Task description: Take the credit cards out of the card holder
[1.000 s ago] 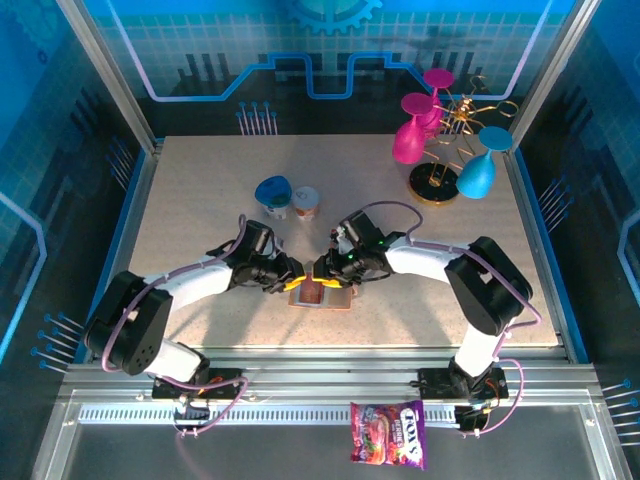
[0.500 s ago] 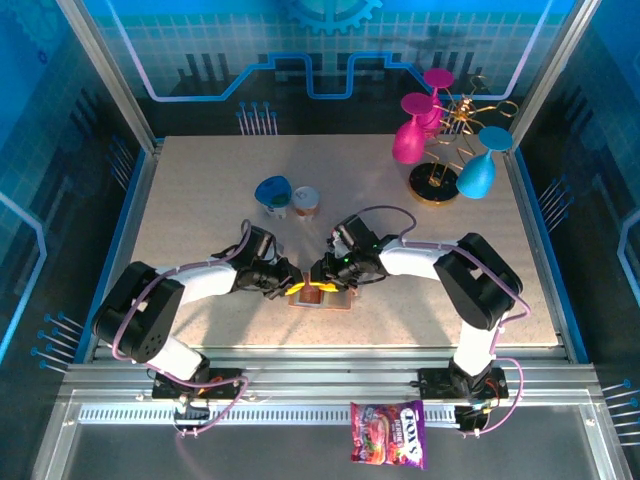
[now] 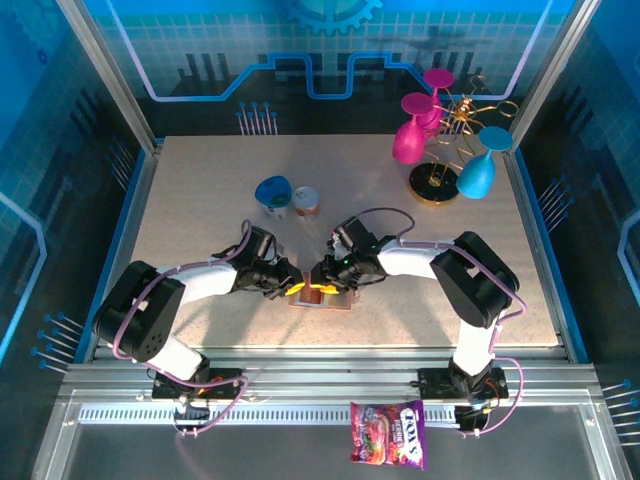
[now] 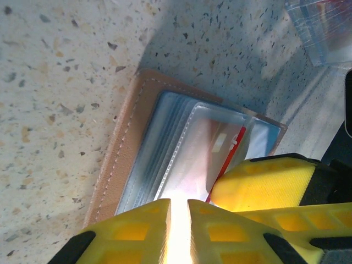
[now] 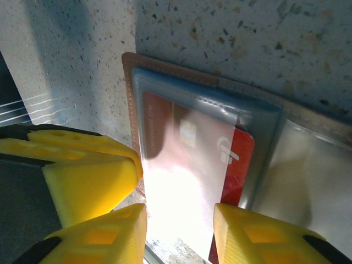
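Observation:
The brown card holder [image 3: 338, 301] lies open on the table, stitched leather edge [image 4: 124, 143] around pale clear sleeves. A red credit card [image 5: 243, 165] with a white mark sits in a sleeve, its red edge [image 4: 236, 146] poking out. My left gripper [image 3: 293, 288] comes in from the left. Its jaws [image 4: 179, 220] are nearly together on the glossy sleeve edge of the card holder. My right gripper [image 3: 320, 285] meets it from the right. Its jaws [image 5: 179, 231] stand apart over the sleeved card. Whether other cards lie beneath is hidden.
A clear plastic piece [image 4: 324, 27] lies just beyond the holder. Two small cups [image 3: 274, 190] [image 3: 306, 201] stand behind the grippers. A gold rack with pink and teal glasses [image 3: 445, 150] fills the back right. A candy bag [image 3: 388, 435] lies on the front rail.
Both grippers have closed in over the card holder, hiding only part of the red card from above. The left jaws have narrowed. The right jaws keep their width.

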Action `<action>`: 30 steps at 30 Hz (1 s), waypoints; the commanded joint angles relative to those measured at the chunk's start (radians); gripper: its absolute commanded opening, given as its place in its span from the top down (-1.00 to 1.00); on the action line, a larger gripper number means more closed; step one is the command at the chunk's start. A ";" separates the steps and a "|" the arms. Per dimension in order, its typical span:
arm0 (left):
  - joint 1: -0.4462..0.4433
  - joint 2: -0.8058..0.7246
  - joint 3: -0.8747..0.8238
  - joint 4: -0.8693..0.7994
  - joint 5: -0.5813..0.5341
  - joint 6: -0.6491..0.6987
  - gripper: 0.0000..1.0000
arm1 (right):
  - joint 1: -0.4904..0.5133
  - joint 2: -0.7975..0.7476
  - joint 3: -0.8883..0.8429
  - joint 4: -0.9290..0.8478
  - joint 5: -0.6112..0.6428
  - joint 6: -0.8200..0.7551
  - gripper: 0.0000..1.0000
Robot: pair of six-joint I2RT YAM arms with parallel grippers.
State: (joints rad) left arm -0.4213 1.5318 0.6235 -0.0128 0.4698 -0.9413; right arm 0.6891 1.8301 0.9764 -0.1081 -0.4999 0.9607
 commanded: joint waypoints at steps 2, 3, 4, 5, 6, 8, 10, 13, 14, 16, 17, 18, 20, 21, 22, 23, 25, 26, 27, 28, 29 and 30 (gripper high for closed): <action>0.009 0.010 -0.013 0.005 0.021 0.002 0.67 | 0.013 0.009 0.020 -0.091 0.036 -0.046 0.22; 0.009 0.009 -0.013 0.005 0.021 0.002 0.67 | 0.013 0.010 0.026 -0.107 0.044 -0.056 0.22; 0.009 0.010 -0.011 0.004 0.021 0.002 0.67 | 0.012 0.008 0.032 -0.121 0.051 -0.063 0.21; 0.009 0.008 -0.011 0.004 0.019 0.002 0.67 | 0.012 0.005 0.036 -0.130 0.053 -0.067 0.21; 0.009 0.007 -0.011 0.003 0.019 0.002 0.67 | 0.009 0.004 0.038 -0.140 0.057 -0.075 0.22; 0.009 0.006 -0.009 0.003 0.021 0.001 0.67 | 0.009 -0.006 0.040 -0.143 0.058 -0.078 0.21; 0.009 0.004 -0.006 0.001 0.022 0.001 0.68 | 0.007 -0.019 0.039 -0.142 0.058 -0.077 0.21; 0.009 -0.002 0.004 -0.011 0.023 0.003 0.68 | 0.003 -0.041 0.041 -0.136 0.057 -0.077 0.21; 0.009 -0.005 0.009 -0.015 0.023 0.006 0.68 | 0.002 -0.045 0.041 -0.133 0.055 -0.076 0.21; 0.009 -0.011 0.020 -0.025 0.025 0.010 0.69 | 0.000 -0.060 0.038 -0.127 0.054 -0.072 0.21; 0.008 -0.014 0.024 -0.029 0.027 0.013 0.70 | 0.000 -0.065 0.036 -0.124 0.054 -0.069 0.21; 0.008 -0.015 0.031 -0.033 0.027 0.019 0.71 | -0.002 -0.070 0.033 -0.122 0.053 -0.067 0.21; 0.008 -0.014 0.049 -0.051 0.029 0.034 0.73 | -0.006 -0.080 0.029 -0.119 0.051 -0.064 0.21; 0.008 -0.013 0.059 -0.064 0.030 0.043 0.74 | -0.009 -0.085 0.026 -0.118 0.050 -0.063 0.21; 0.007 -0.010 0.070 -0.075 0.028 0.051 0.75 | -0.011 -0.090 0.021 -0.119 0.052 -0.065 0.21; 0.007 -0.008 0.078 -0.083 0.029 0.055 0.75 | -0.014 -0.094 0.018 -0.118 0.052 -0.064 0.21; 0.006 -0.002 0.088 -0.089 0.030 0.058 0.77 | -0.019 -0.102 0.004 -0.115 0.056 -0.061 0.21; 0.006 0.001 0.092 -0.089 0.032 0.060 0.77 | -0.020 -0.106 -0.001 -0.114 0.056 -0.060 0.22; 0.004 0.005 0.093 -0.087 0.033 0.061 0.77 | -0.023 -0.106 -0.009 -0.112 0.057 -0.058 0.22; 0.003 0.010 0.097 -0.087 0.037 0.062 0.78 | -0.026 -0.107 -0.014 -0.109 0.057 -0.057 0.22; 0.002 0.015 0.099 -0.089 0.040 0.063 0.79 | -0.027 -0.108 -0.018 -0.107 0.056 -0.057 0.22; 0.000 0.022 0.101 -0.089 0.044 0.065 0.79 | -0.028 -0.107 -0.022 -0.104 0.056 -0.056 0.22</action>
State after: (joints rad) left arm -0.4217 1.5330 0.7010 -0.0639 0.4805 -0.9066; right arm 0.6720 1.7435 0.9756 -0.2089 -0.4519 0.9009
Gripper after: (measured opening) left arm 0.107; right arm 0.391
